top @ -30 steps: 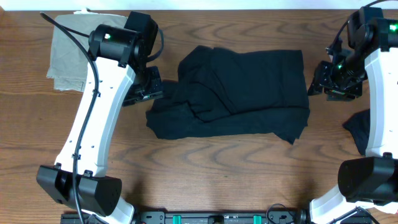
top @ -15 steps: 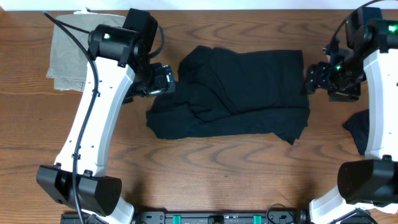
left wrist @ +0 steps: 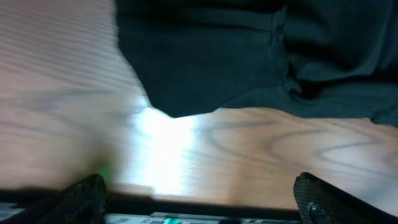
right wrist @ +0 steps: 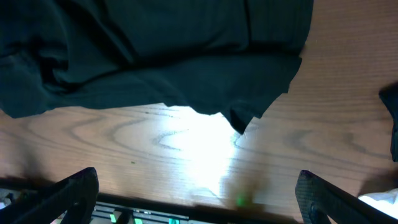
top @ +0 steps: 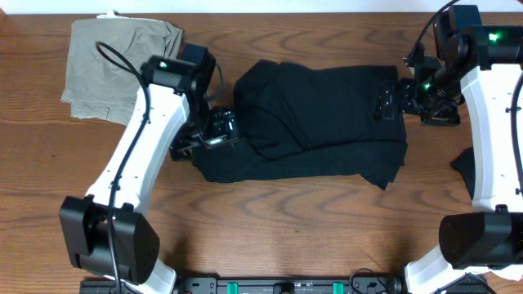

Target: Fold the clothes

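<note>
A black garment [top: 319,122] lies crumpled and partly folded in the middle of the table. It fills the top of the left wrist view [left wrist: 249,56] and of the right wrist view [right wrist: 149,56]. A khaki-grey garment [top: 114,57] lies flat at the back left. My left gripper [top: 216,135] hovers at the black garment's left edge, open, with only bare wood between its fingertips [left wrist: 84,199]. My right gripper [top: 389,104] is over the garment's right edge, also open and holding nothing; both of its fingertips [right wrist: 326,199] show low in its own view.
Another dark cloth [top: 467,173] lies at the right edge of the table, partly behind the right arm, and shows in the right wrist view [right wrist: 390,118]. The arm bases stand along the front edge [top: 278,286]. Bare wood [top: 286,220] runs in front of the black garment.
Both grippers have opened wide. The left one moved back and right to the black garment's left edge. The right one moved left onto its right edge.
</note>
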Controlling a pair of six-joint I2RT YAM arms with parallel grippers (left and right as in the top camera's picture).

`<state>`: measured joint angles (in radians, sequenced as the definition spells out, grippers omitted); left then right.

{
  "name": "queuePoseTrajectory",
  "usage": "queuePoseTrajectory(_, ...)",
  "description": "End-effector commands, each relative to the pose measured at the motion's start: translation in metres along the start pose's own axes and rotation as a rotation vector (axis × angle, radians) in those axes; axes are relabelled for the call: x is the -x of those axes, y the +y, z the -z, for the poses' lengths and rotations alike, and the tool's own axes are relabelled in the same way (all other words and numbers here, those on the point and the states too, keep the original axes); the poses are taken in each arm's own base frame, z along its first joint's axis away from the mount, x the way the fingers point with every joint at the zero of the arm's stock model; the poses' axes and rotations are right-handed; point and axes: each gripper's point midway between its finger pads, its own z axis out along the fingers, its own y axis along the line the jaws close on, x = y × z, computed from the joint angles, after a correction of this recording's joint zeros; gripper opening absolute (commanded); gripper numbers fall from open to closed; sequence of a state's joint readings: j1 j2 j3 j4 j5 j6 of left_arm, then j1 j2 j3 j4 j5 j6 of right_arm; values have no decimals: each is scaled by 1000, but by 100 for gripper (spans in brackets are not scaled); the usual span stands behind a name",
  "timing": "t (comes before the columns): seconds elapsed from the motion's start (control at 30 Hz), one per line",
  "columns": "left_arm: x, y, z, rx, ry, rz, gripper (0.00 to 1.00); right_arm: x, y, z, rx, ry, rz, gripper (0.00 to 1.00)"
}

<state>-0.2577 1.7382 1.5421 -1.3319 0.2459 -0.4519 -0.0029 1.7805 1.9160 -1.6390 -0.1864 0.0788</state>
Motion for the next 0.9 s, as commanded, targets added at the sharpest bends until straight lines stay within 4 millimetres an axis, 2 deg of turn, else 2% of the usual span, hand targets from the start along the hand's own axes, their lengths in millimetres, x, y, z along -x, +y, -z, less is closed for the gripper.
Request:
queuePoseTrajectory(0.0, -10, -9, -23, -82, 68, 48, 98, -3, 4, 8, 6, -24, 9, 99)
queuePoseTrajectory(0.07, -7, -9, -36, -95, 61, 59, 98, -3, 4, 7, 7, -23, 8, 99)
queuePoseTrajectory(0.2, -5, -7, -47, -94, 56, 102, 98, -1, 4, 7, 8, -30, 9, 99)
queuePoseTrajectory(0.4, -3, 16, -58, 15, 25, 230, 98, 3, 6, 2, 10, -40, 0, 99)
queuePoseTrajectory(0.53, -1, 17, -72, 4, 12, 242, 98, 0, 6, -15, 7, -10, 5, 99)
queuePoseTrajectory(0.73, -6, 14, -95, -48, 35, 268, 98, -6, -2, -56, 2, 45, -34, 98)
queuePoseTrajectory(0.87, -3, 14, -107, -72, 18, 261, 98, -10, -5, -71, -1, 63, -65, 97)
